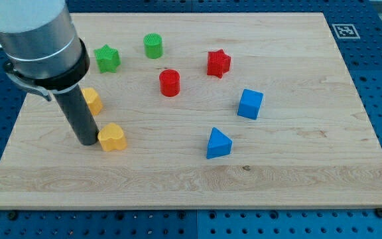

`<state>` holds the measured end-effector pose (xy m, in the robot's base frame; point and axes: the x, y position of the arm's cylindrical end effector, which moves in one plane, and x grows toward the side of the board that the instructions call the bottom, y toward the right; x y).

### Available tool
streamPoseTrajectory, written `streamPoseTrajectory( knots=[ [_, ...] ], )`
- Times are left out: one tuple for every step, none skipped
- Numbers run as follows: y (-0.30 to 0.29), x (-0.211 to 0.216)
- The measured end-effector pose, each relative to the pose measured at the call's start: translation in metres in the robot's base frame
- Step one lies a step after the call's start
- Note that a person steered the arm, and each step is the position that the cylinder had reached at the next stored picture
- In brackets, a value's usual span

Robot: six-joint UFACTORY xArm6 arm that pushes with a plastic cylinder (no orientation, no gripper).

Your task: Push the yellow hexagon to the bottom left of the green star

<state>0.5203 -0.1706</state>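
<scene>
My tip (85, 141) rests on the counter (297, 179) at the frame's left. There is no gripper: the arm ends in a plain rod that holds nothing. The tip stands against the left side of the yellow heart (113, 137); actual contact cannot be confirmed. The rod rises straight up to the grey arm housing (35, 30) at upper left. The yellow hexagon (92, 100) lies just right of the rod, partly hidden behind it, below and left of the green star (107, 58). The green cylinder (153, 46) stands right of the star.
</scene>
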Motion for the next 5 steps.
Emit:
streamPoseTrajectory(
  knots=[
    [-0.002, -0.011],
    [-0.002, -0.045],
    [-0.007, -0.055],
    [0.000, -0.056],
    [0.039, -0.056]
  ],
)
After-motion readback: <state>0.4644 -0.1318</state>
